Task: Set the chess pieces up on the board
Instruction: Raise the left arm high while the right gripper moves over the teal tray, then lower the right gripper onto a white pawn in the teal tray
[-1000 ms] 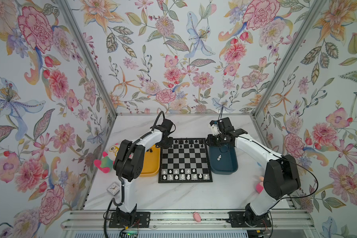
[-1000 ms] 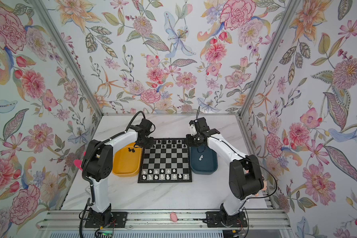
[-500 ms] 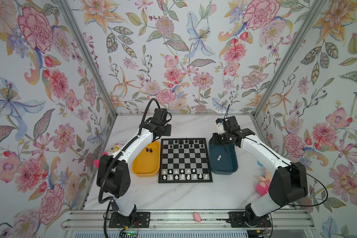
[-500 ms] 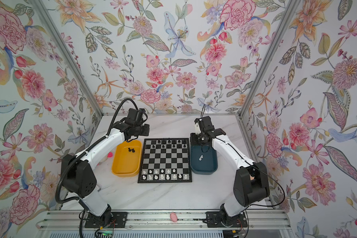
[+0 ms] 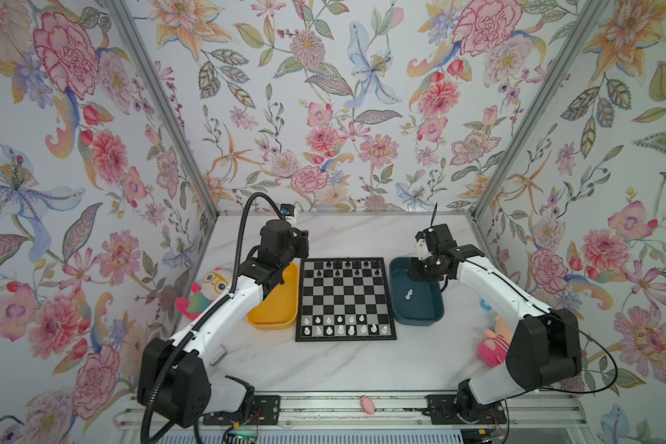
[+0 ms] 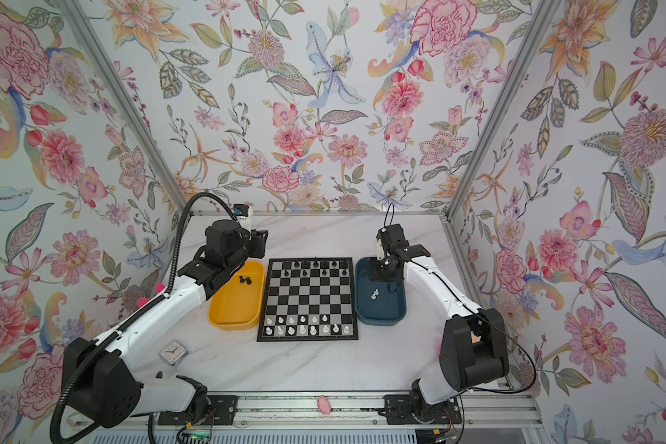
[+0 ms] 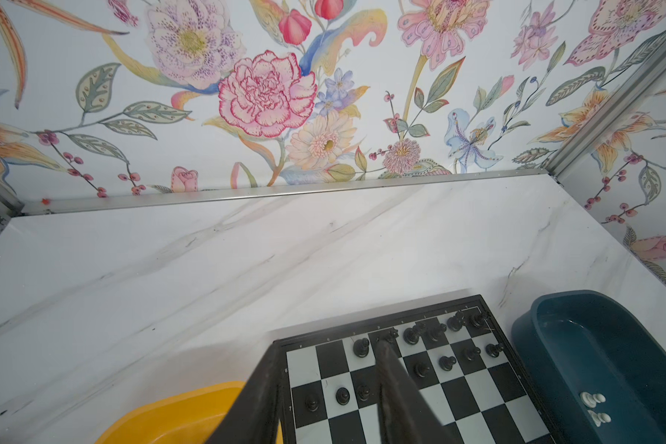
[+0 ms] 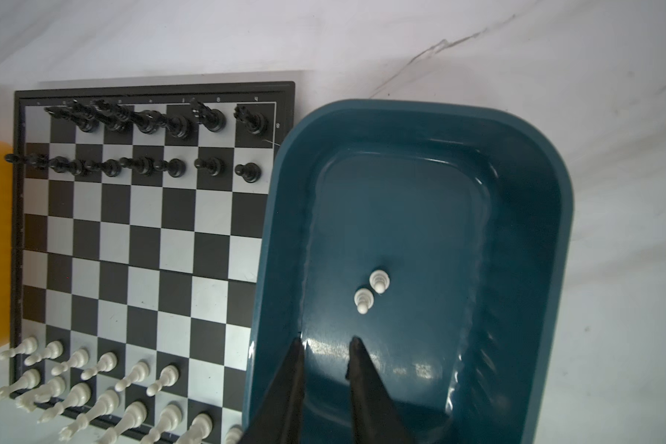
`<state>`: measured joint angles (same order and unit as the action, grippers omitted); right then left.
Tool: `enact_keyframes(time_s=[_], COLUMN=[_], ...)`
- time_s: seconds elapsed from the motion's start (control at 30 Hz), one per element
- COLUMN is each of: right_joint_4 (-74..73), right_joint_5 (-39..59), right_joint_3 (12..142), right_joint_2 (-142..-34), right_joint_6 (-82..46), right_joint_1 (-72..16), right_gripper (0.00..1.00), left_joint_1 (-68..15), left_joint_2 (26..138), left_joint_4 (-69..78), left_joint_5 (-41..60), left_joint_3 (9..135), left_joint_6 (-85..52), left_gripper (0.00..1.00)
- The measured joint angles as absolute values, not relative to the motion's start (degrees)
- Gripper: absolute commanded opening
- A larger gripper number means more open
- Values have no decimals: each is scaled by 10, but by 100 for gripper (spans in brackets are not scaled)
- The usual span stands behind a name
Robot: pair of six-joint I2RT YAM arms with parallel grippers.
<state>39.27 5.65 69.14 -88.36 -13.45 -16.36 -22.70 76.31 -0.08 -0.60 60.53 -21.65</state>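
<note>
Lifted off the far left corner of the board (image 5: 345,300), where they were a second ago, the left jaws now hang above the far end of the yellow tray (image 6: 231,315). They stand spread with nothing between them. The right jaws have shifted sideways. They point down into the far end of the dark blue tray (image 8: 420,123) with a narrow gap between them, and they are empty. Two white pawns (image 8: 379,280) lie side by side on that tray's floor, clear of the tips.

On the board, which sits on the counter (image 5: 343,365) between the two trays, black pieces (image 8: 208,165) fill most of the far two rows and white pieces (image 8: 135,374) most of the near two. What look like two or three black pieces (image 6: 245,280) remain in the yellow tray.
</note>
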Motion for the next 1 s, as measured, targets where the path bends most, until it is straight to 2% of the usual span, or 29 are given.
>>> enact_keyframes(time_s=[0.37,0.6,1.0], right_joint_4=[394,391,378], right_joint_5=[29,27,27], right_joint_3=[688,687,674], right_joint_2=[-947,-985,-988], right_joint_6=[-134,-133,-135], right_joint_1=[-154,-150,-150], right_gripper=[23,24,26], left_joint_1=[-183,-170,-168], left_joint_2=[717,715,713], left_joint_4=[133,163,182], left_joint_5=[-8,-6,-2], left_joint_3=[514,492,486], left_joint_6=[-230,-240,-245], left_gripper=[48,51,52])
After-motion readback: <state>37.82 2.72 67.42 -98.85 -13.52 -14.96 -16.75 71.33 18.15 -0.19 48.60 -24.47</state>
